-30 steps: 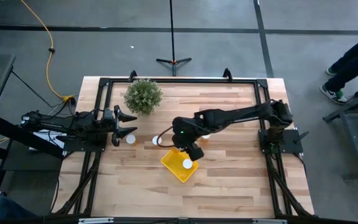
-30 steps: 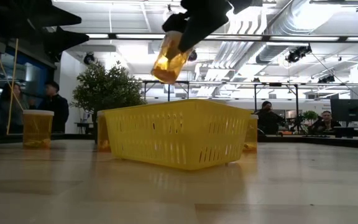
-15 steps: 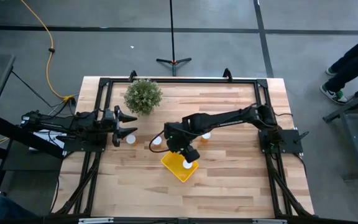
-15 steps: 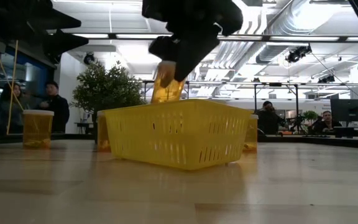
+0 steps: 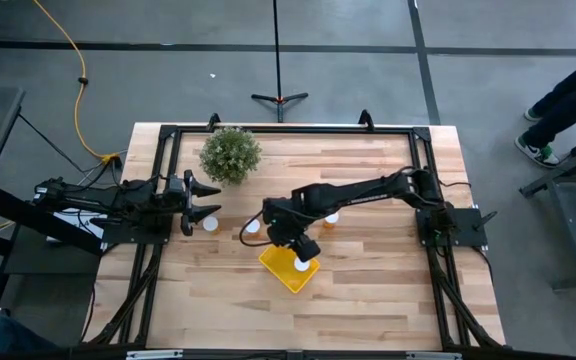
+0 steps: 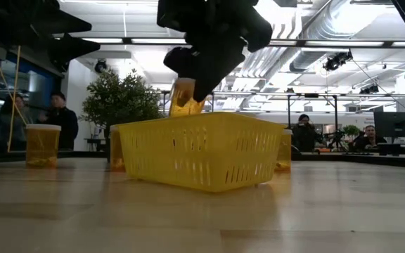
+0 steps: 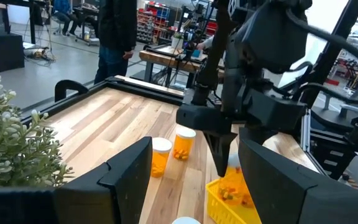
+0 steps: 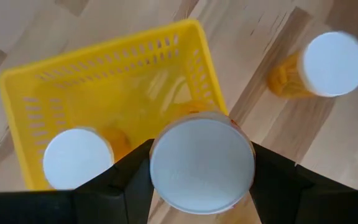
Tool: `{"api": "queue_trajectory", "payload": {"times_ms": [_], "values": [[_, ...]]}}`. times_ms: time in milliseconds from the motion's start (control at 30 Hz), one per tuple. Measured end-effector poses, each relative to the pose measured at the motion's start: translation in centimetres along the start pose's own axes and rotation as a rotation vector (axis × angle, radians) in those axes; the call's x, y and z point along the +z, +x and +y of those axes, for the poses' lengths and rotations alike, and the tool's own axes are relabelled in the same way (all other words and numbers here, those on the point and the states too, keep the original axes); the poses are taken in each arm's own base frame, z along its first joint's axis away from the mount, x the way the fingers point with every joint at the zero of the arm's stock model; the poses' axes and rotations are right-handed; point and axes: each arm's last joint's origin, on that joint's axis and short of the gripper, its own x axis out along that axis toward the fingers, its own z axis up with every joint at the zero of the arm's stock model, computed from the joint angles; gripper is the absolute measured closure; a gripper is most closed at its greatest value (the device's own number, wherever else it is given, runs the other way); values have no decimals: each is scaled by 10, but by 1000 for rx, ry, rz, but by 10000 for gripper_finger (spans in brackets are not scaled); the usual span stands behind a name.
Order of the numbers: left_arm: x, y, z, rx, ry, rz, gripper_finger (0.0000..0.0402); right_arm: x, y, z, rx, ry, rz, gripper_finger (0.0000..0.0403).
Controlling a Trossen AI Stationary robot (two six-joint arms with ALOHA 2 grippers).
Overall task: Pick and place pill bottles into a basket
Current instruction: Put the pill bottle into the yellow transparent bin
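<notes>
A pill bottle (image 8: 202, 165) is grasped by the right gripper (image 5: 290, 238), whose fingers (image 8: 120, 180) are clamped against either side of its white cap. The bottle is held tilted just above the basket (image 5: 289, 265), at the basket's rim on the side toward the far edge of the surface (image 5: 368, 300); in the low view its orange body (image 6: 183, 98) is seen dipping to the rim line.

The yellow basket lies near the middle of the surface, slightly toward the near edge, and is turned at an angle to the edges. One capped bottle (image 8: 78, 157) is already standing inside it, and open floor is left in the rest of the basket.

Just beside the basket, toward the left edge, a bottle (image 5: 252, 227) stands on the wood. One more bottle is seen standing beyond the right arm.

The left gripper (image 5: 200, 198) is held released near the left edge, with another bottle (image 5: 209, 223) just beside it. A potted plant (image 5: 231, 154) is placed near the far left corner. The strip of the surface along the near edge is left as bare wood.
</notes>
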Motion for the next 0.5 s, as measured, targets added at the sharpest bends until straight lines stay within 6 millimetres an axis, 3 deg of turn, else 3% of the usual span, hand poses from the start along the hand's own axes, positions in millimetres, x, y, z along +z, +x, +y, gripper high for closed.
{"api": "queue_trajectory", "payload": {"times_ms": [500], "values": [[0,0,0,-1,3,-3,126,-5,16,-1,18,7,52,194]]}}
